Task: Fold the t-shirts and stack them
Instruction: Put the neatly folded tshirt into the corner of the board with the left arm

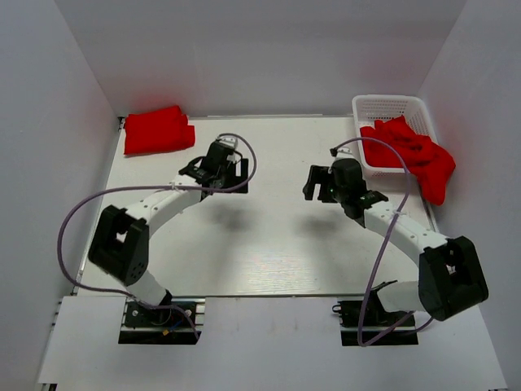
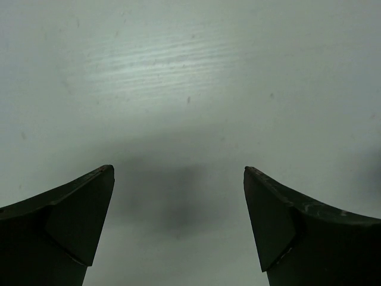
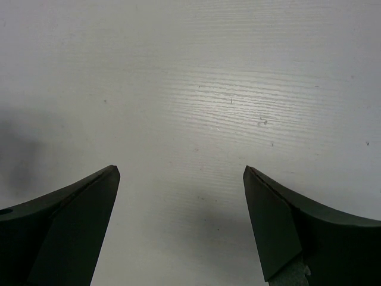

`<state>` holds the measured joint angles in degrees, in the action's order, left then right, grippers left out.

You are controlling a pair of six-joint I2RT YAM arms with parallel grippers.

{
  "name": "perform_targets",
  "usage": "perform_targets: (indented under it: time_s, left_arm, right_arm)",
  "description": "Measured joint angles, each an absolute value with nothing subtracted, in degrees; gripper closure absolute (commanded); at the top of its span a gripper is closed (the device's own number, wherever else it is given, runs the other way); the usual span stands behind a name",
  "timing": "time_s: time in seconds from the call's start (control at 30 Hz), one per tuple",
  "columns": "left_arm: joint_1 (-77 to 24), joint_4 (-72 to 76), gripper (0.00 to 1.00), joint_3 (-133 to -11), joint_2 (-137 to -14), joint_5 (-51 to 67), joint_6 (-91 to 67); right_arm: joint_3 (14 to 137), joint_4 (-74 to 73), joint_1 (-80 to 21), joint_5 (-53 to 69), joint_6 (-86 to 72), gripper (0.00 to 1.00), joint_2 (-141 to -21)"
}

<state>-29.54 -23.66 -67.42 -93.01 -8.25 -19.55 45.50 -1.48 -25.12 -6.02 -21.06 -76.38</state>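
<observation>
Left gripper (image 2: pixel 178 171), right gripper (image 3: pixel 181 170) — both wide open, empty, above table (image 1: pixel 269 244). Next: R arm to loose t-shirts (image 1: pixel 419 155) spilling over basket (image 1: pixel 389 102) — pinch single layer, lift clear of rim.

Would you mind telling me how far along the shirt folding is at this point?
Done: a folded red t-shirt pile lies at the table's far left corner. In hand: nothing; the left gripper and right gripper are both open above bare table. Left: crumpled red t-shirts spill from the white basket at the far right, unfolded and unstacked.
</observation>
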Motion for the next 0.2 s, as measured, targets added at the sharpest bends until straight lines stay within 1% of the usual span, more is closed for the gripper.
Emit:
perform_targets:
  time_s: [0.07, 0.2]
  left_arm:
    - [-30.33, -25.08, 0.00, -64.60, -89.52, -10.15, -20.71]
    - [-31.77, -26.72, 0.00, -63.99, -85.97, -14.52, -22.48]
  right_arm:
    - [44.53, -1.34, -25.15, -5.89, -21.28, 0.10, -74.96]
    - [42.41, -0.12, -25.15, -5.15, -21.47, 0.10, -72.53]
